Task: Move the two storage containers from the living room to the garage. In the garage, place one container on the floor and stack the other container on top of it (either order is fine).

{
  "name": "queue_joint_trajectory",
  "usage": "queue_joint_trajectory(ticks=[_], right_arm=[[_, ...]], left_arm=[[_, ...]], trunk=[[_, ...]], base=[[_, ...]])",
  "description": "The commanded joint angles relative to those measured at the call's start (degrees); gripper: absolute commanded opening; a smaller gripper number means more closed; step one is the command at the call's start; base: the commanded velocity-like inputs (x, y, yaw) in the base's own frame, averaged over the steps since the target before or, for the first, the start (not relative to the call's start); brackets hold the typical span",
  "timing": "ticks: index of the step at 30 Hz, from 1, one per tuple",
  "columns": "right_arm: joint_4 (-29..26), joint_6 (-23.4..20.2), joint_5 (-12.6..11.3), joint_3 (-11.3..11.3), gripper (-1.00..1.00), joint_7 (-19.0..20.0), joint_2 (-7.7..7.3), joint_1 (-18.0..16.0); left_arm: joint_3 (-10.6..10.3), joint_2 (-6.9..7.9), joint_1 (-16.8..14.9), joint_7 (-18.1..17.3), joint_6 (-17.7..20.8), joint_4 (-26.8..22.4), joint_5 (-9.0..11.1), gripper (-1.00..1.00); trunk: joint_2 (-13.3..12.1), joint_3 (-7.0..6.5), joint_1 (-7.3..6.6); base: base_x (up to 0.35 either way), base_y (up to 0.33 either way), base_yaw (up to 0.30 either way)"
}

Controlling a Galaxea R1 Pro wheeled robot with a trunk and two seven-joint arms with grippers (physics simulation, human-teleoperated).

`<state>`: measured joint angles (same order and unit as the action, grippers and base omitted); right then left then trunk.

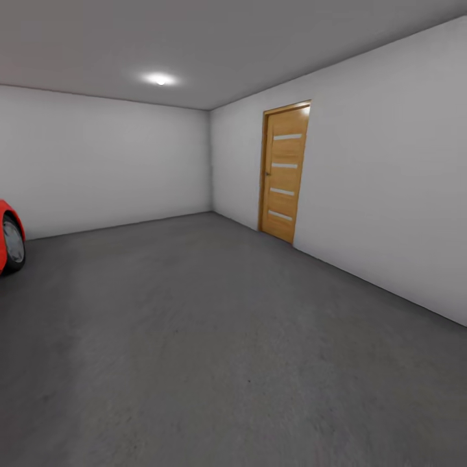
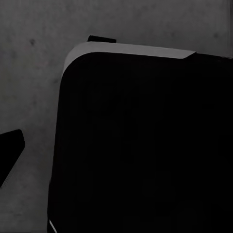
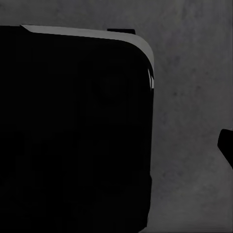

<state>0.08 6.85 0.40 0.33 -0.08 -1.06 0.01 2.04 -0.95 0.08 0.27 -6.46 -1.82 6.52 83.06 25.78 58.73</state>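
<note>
Whether either gripper is clenched or released cannot be told; both wrist views look down past a black body (image 2: 145, 145) at the floor (image 1: 214, 363). The head view shows the garage: a wooden door (image 1: 284, 172) right of centre and a red car (image 1: 9, 237) at the left edge, with no containers in sight. Steering carelessly here could clip the car.

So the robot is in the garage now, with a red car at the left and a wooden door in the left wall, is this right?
Not quite: the wooden door is in the right wall, as the head view shows. The red car is at the left edge, on the grey floor.
</note>
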Motion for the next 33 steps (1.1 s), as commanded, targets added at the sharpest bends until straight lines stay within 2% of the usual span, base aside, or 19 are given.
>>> queue_joint_trajectory(ticks=[1, 10, 21, 25, 33], right_arm=[[0.0, 0.2, 0.0, 0.0, 1.0, 0.0, 0.0, 0.0], [0.0, 0.2, 0.0, 0.0, 1.0, 0.0, 0.02, 0.0], [0.0, 0.2, 0.0, 0.0, 1.0, 0.0, 0.08, 0.0], [0.0, 0.1, -0.1, 0.0, 1.0, 0.0, 0.03, 0.0], [0.0, 0.0, -0.1, 0.0, 1.0, -0.1, -0.03, 0.0]], left_arm=[[0.2, -0.02, 0.0, 0.1, -0.1, 0.0, 0.4, 1.0], [0.2, -0.02, 0.0, 0.2, -0.1, 0.0, 0.5, 1.0], [0.2, -0.02, 0.0, 0.2, -0.1, -0.1, 2.1, 1.0], [0.1, -0.02, 0.0, 0.1, -0.1, -0.1, 2.1, 1.0], [-0.1, -0.01, 0.0, 0.0, 0.2, 0.0, 2.1, 1.0]], trunk=[[0.0, 0.04, 0.0], [0.0, 0.04, 0.0], [0.0, 0.04, 0.0], [0.0, 0.04, 0.0], [0.0, 0.04, 0.0]], base=[[0.0, 0.0, -0.249], [0.0, 0.0, -0.249], [0.0, 0.0, -0.248], [0.046, 0.0, -0.094], [0.291, 0.0, -0.007]])
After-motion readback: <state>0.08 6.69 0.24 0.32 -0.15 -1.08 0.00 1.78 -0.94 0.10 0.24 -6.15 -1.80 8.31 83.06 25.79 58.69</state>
